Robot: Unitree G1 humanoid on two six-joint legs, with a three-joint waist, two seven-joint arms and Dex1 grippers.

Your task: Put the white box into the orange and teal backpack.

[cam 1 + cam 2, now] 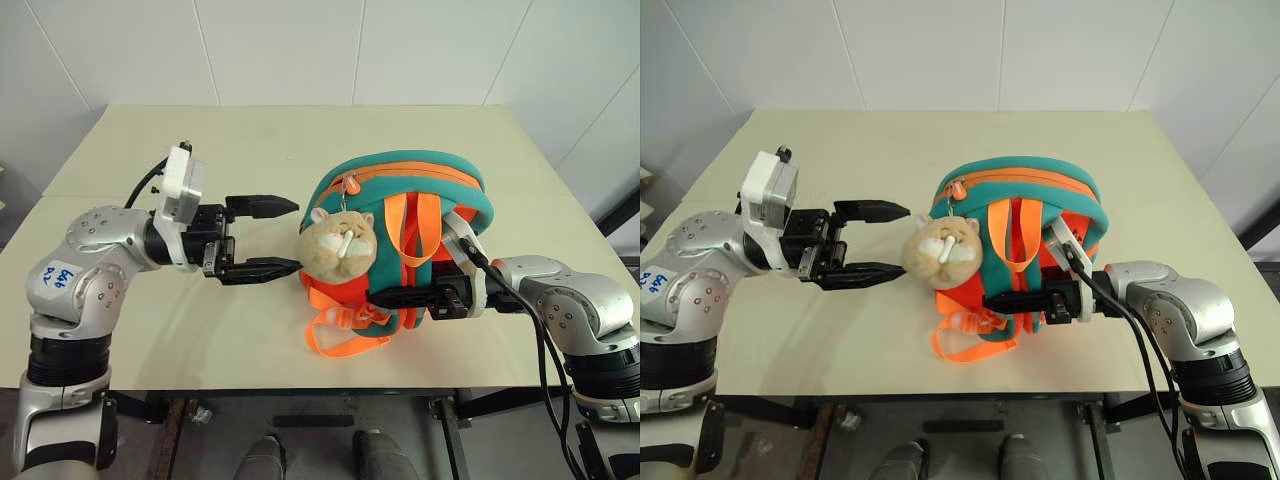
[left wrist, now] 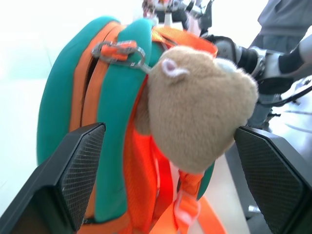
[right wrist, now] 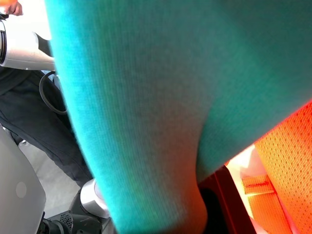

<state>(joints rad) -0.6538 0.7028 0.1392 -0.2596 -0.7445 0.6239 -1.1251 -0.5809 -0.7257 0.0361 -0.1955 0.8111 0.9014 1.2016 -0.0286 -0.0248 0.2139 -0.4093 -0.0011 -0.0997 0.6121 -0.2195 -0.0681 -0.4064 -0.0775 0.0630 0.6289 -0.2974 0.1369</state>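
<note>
left jaws wide and empty beside the backpack; right jaws closed on its strap side.

the left gripper [image 1: 262, 237] at centre left of the frame has its two black fingers spread wide, holding nothing, tips just short of the tan plush toy [image 1: 340, 243]. the orange and teal backpack [image 1: 410, 180] stands at centre right of the table [image 1: 150, 150], directly ahead of those open jaws. the right gripper [image 1: 400, 297], low and right of centre, is closed, its fingers pressed against the teal strap [image 1: 440, 262] on the backpack's near side. whether the white box is inside the backpack cannot be told.
</note>
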